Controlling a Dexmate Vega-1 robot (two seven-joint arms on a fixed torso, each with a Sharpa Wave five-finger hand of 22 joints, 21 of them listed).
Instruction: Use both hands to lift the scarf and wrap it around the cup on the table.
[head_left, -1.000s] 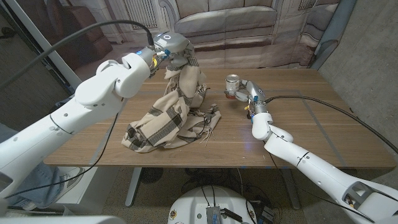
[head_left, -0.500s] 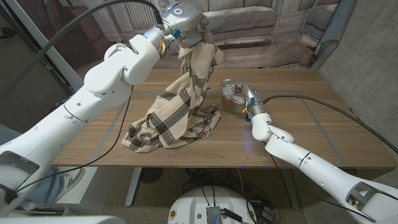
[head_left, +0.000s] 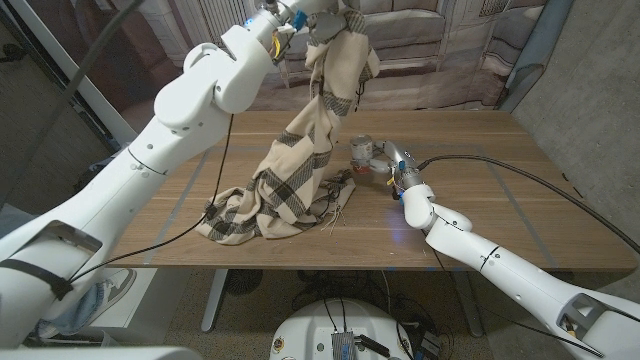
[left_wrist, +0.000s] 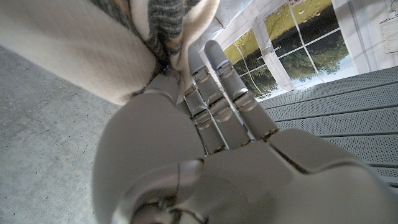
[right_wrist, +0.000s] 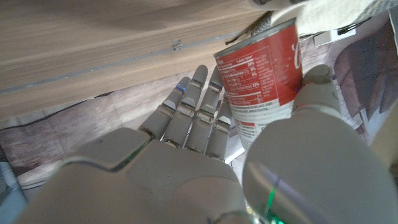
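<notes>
Above the table's far edge, the scarf (head_left: 300, 150) was held up high by the left hand (head_left: 325, 15), with the cloth pinched between its fingers (left_wrist: 214, 99). Soft, thick cloth was seen there, cream with dark plaid stripes. One end was lifted, and the rest hung down in long folds to a loose heap near the front edge of the wooden table (head_left: 500, 200). Thin fringe threads were spread out at the heap's right side.

Near the middle of the table, the cup (head_left: 362, 152) was gripped by the right hand (head_left: 385, 160). A round metal can with a red and white paper label (right_wrist: 261, 81) was what was seen, and the hanging scarf was just beside it, maybe touching. Smooth bare wood was left to the right of the can and along the left side. The top of the left hand was cut off by the picture's edge.
</notes>
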